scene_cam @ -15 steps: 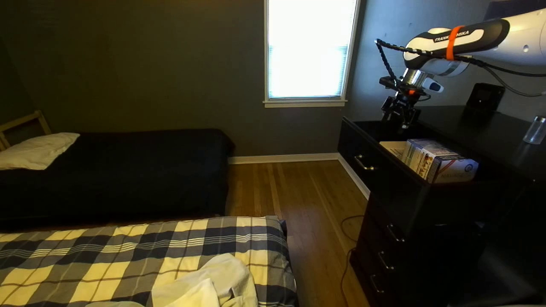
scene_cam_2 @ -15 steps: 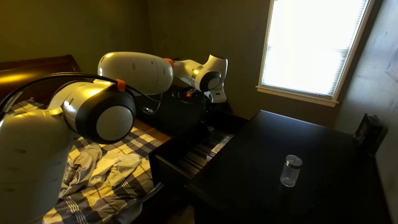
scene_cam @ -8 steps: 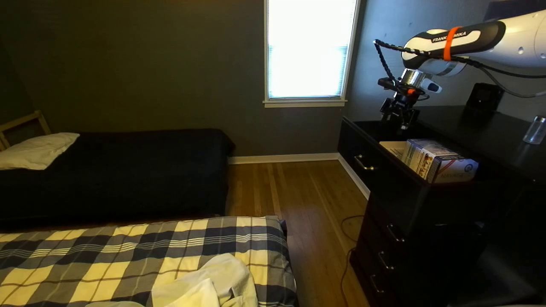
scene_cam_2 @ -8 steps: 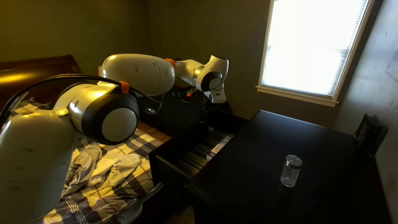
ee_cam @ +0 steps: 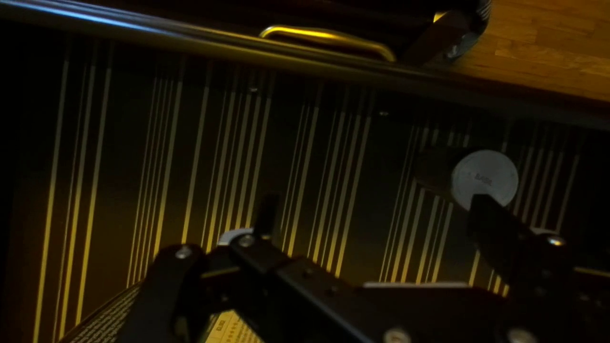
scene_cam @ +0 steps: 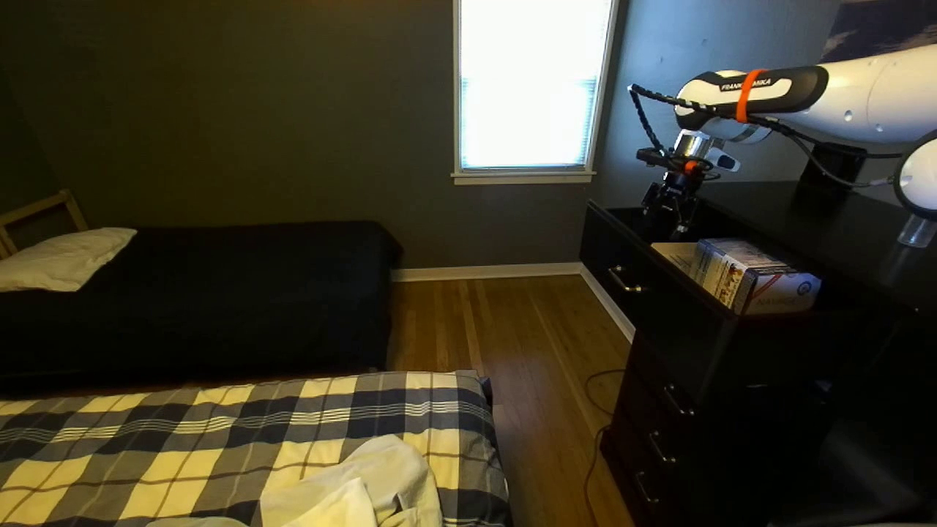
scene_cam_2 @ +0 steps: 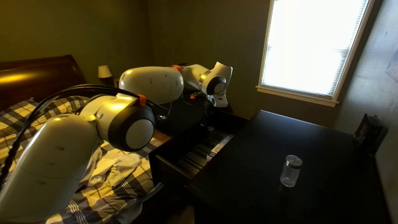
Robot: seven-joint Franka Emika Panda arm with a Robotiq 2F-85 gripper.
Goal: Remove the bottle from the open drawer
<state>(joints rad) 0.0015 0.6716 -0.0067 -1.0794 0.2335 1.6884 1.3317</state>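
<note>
Black two-finger tool [ee_cam: 375, 206], spread wide and empty, overlaps the round, pale-grey-lidded bottle [ee_cam: 484, 173] with one finger [ee_cam: 496, 231] in wrist view; uncentred descent could topple it.

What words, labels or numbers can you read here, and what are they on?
"FRANK" and "MIKA": on the robot arm, an orange band between.
"BASIL", probably (blurred): the bottle's lid.
Too small or blurred to read: white box, spines beside it, yellow label, nearby grey print.
</note>
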